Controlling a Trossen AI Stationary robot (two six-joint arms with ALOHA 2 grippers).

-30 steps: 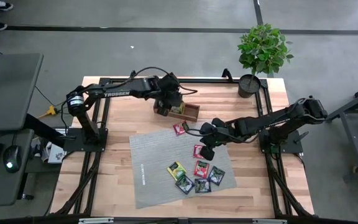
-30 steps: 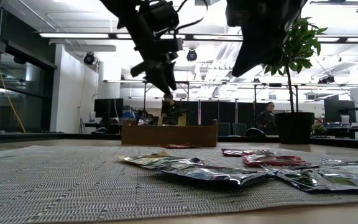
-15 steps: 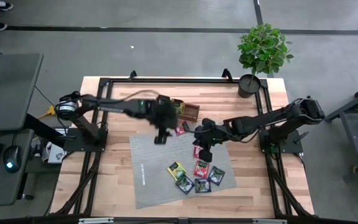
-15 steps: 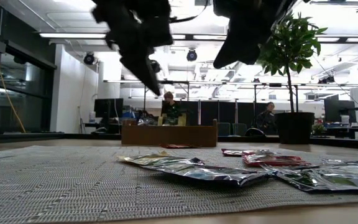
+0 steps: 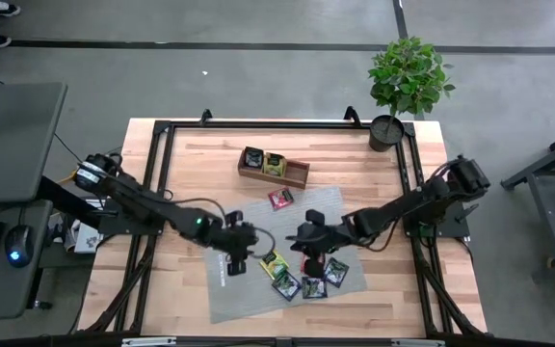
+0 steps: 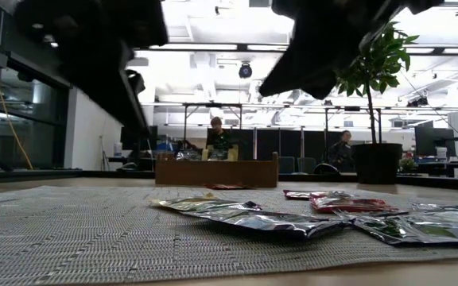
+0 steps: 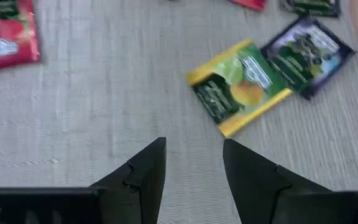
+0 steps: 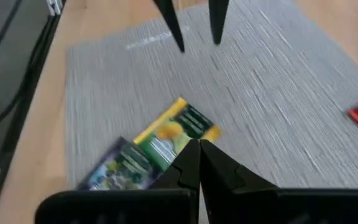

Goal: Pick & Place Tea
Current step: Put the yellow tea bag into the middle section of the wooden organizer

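Several tea sachets lie flat on the grey mat (image 5: pixel 234 226): a yellow-green one (image 5: pixel 274 263) (image 7: pixel 238 87) (image 8: pixel 176 130), black ones (image 5: pixel 285 282) (image 5: pixel 335 272) and a red-pink one (image 5: pixel 279 199) near the mat's far edge. Two more sit in the wooden tray (image 5: pixel 297 174). My left gripper (image 5: pixel 247 256) (image 7: pixel 194 146) hovers open over bare mat, just left of the yellow-green sachet. My right gripper (image 5: pixel 302 253) (image 8: pixel 199 146) is shut, its tips just off the far right side of that same sachet, holding nothing that shows.
A potted plant (image 5: pixel 408 82) stands at the table's far right corner. The wooden tray sits beyond the mat on the far side. Bare mat lies to the left of the sachets. In the low view the sachets (image 6: pixel 245 214) lie in front of the tray (image 6: pixel 217 171).
My left gripper has swung from over the tray toward the near edge and come down low over the mat beside the yellow-green sachet. My right gripper has moved a little left and toward the near edge, over the cluster of sachets.
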